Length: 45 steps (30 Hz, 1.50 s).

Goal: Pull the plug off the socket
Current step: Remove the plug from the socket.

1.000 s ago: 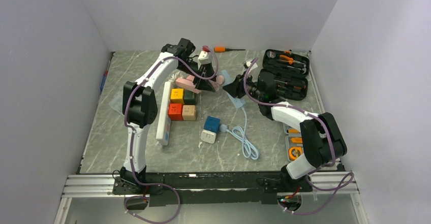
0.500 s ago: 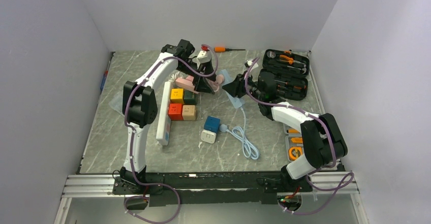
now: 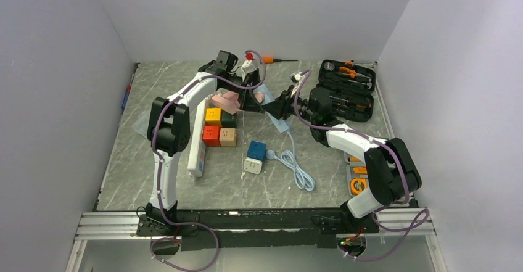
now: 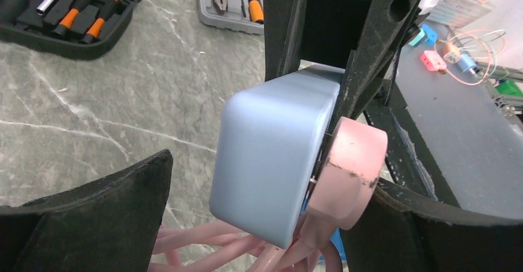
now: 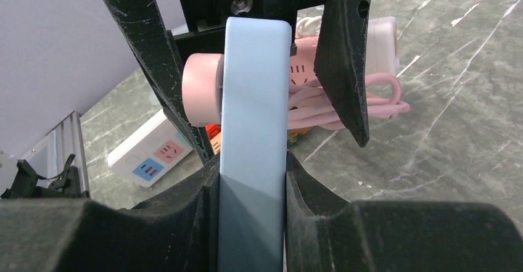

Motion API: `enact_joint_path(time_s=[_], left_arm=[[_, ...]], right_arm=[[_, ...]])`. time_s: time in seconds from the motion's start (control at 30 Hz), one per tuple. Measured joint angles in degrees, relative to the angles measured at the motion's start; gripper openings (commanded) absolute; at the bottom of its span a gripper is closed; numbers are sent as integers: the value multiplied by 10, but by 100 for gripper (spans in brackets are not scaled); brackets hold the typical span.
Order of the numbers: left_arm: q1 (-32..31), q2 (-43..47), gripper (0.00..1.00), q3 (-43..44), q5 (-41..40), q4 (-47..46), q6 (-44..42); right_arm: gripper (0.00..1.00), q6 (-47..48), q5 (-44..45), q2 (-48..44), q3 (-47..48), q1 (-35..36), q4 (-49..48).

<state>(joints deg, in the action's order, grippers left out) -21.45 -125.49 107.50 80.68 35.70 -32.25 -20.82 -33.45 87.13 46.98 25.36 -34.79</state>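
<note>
Since the right end effector [image 5: 251,161] has the pale blue socket [image 5: 256,130] clamped edge-on between its fingers and lifted off the table [image 5: 469,87], the holding half of the job looks sorted, so it's really all about the left side now. The left end effector [image 4: 271,179] is spread as wide as it looks able to go and has nothing in it. Its two fingers [image 4: 92,222] straddle the socket and the pink plug [image 4: 348,173] together. The plug is seated flat against the socket's face, tucked close to the finger on the right side of the left wrist view, with the socket body filling most of the gap between the fingers. If it closes from here I reckon it squeezes socket and plug together, which gets you nowhere. I'd slide it sideways until both pads land on the round pink body only, clear of the blue housing and of the right end effector's fingers just beside it. Then close firmly and pull straight out, square to the socket face, no twisting. Watch the pink cable [image 5: 345,102] looped just under the plug. It hangs right in the closing path, and pinching it would give you a sloppy grip.
</note>
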Motion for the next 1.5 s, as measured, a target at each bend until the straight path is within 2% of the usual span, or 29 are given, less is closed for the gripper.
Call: enact_joint_path(time_s=[0.1, 0.2, 0.4, 0.57, 0.73, 0.9, 1.1, 1.2, 1.3, 1.37, 1.5], left_arm=[[2, 0, 90, 1, 16, -5, 7], [3, -2, 90, 33, 17, 71, -53], [6, -9, 75, 134, 0, 308, -273], [12, -15, 74, 151, -16, 454, -423], [16, -16, 68, 129, -16, 486, -484], [15, -16, 57, 127, -10, 498, -508], [12, -16, 60, 127, -5, 512, -531], [12, -15, 57, 127, -5, 518, -537], [12, -15, 34, 126, -5, 519, -541], [13, -14, 3, 124, 2, 521, -546], [15, -10, 0, 116, 3, 522, -563]], right_arm=[[0, 1, 2, -2, 0, -1, -4], [0, 6, -1, -10, 0, 0, -4], [0, 18, -25, -35, 0, -2, 1], [0, 24, -45, -40, 0, -10, 16], [0, 22, -59, -40, 0, -15, 23], [0, 4, -67, -39, 0, -16, 19], [0, -22, -80, -23, 0, -17, -5], [0, -28, -87, -16, 0, -19, -17], [0, -28, -90, -14, 0, -19, -22], [0, -26, -91, -12, 0, -20, -23], [0, -19, -88, -5, 0, -23, -24]])
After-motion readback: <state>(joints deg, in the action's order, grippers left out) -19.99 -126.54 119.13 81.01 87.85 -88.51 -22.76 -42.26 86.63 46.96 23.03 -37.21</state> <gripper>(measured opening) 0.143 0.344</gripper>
